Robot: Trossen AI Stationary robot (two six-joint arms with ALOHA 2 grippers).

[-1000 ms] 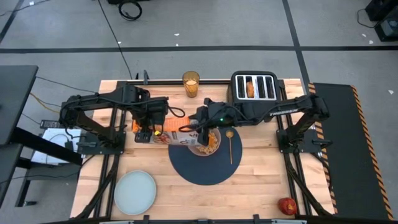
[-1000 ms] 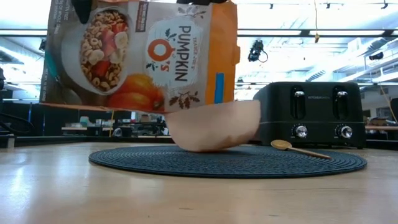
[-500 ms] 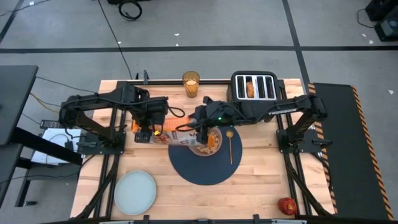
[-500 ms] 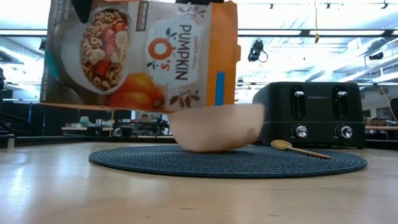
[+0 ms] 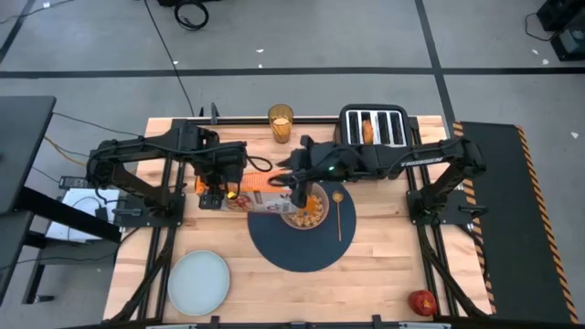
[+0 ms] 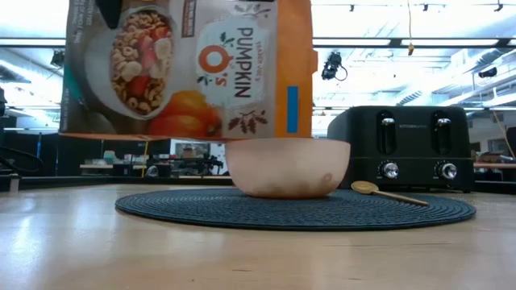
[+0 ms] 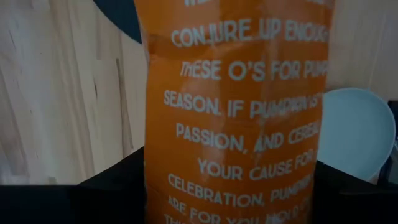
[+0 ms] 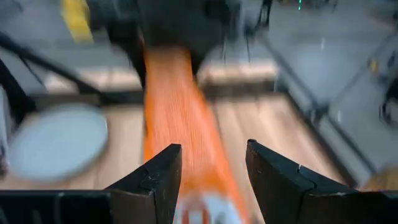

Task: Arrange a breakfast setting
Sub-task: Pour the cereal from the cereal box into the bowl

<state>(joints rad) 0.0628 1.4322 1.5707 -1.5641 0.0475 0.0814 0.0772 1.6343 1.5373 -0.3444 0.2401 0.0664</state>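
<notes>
The brown-and-orange cereal box [image 5: 260, 196] [image 6: 185, 68] hangs lengthwise above the table. My left gripper [image 5: 215, 195] is shut on its left end, and my right gripper [image 5: 300, 190] is at its right end, above the bowl. The pinkish bowl [image 5: 308, 210] [image 6: 289, 165] holds cereal and sits level on the dark-blue mat [image 5: 302, 251]. The gold spoon [image 5: 338, 212] lies on the mat to the bowl's right. The pale plate [image 5: 199, 281] lies near left and the red apple [image 5: 421, 302] near right. The amber glass [image 5: 281, 123] stands at the far edge. My left gripper pinches the box's two broad faces near its left end [image 7: 233, 186] between its fingers. It comes from above and points down, across the box. The box hangs clear of the table, long side level. My right gripper comes slanting down from the table's right. Its fingers [image 8: 155, 180] stand either side of the box's upper narrow side [image 8: 186, 124] near the end over the bowl. Blur hides where the pads meet it.
The black toaster [image 5: 373, 128] [image 6: 403, 149] stands at the far right with toast [image 5: 367, 130] in one slot. Bare wood lies in front of the mat, between the plate and the apple.
The box's end over the bowl has tipped up a little, while its left end has stayed put in my left gripper. The bowl was tilted with its left rim down under the box. It has settled flat on the mat.
</notes>
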